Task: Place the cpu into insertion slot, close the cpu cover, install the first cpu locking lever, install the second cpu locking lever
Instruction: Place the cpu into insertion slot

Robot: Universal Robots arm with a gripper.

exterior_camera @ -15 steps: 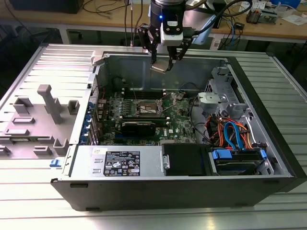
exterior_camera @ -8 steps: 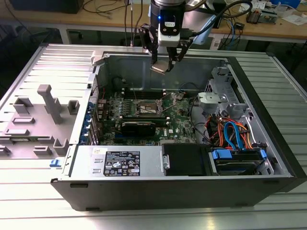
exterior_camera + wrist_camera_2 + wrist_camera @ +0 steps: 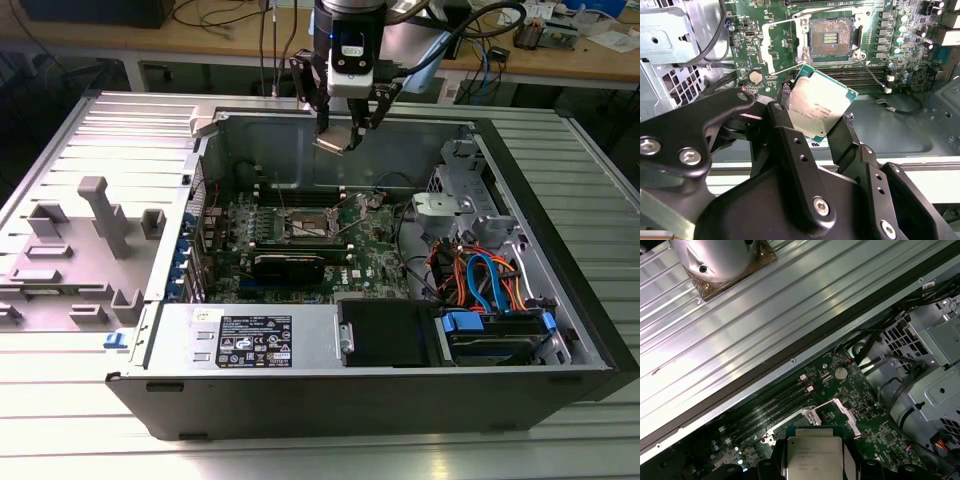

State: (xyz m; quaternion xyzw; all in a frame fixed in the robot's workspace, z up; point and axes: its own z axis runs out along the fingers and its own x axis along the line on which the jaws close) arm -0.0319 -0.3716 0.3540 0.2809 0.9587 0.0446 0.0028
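From here the first wrist view gives me the least: the cpu runs off the picture's edge, and it blocks most of the insertion slot behind it. In the second wrist view the pincer and its black linkage cover the near part of the scene, and one corner of the cpu disappears behind a finger. In the exterior view the cpu is a small pale tile under the pincer, and I cannot make out its surface there.

The cpu is a flat square with a dull silver-grey metal top and a thin green border, with faint print I cannot read. The pincer has its two fingers closed on opposite edges of it and holds it tilted, up in the air above the motherboard — not touching the board.

The insertion slot lies uncovered, its contacts showing inside a silvery rim. The cpu cover is swung open just beside it.

My count: one cpu, one insertion slot, one cpu cover, two fingers. By the cover I see what look like two thin wire levers. The long memory slots I cannot count with certainty. The open computer case sits on the ribbed metal worktop.
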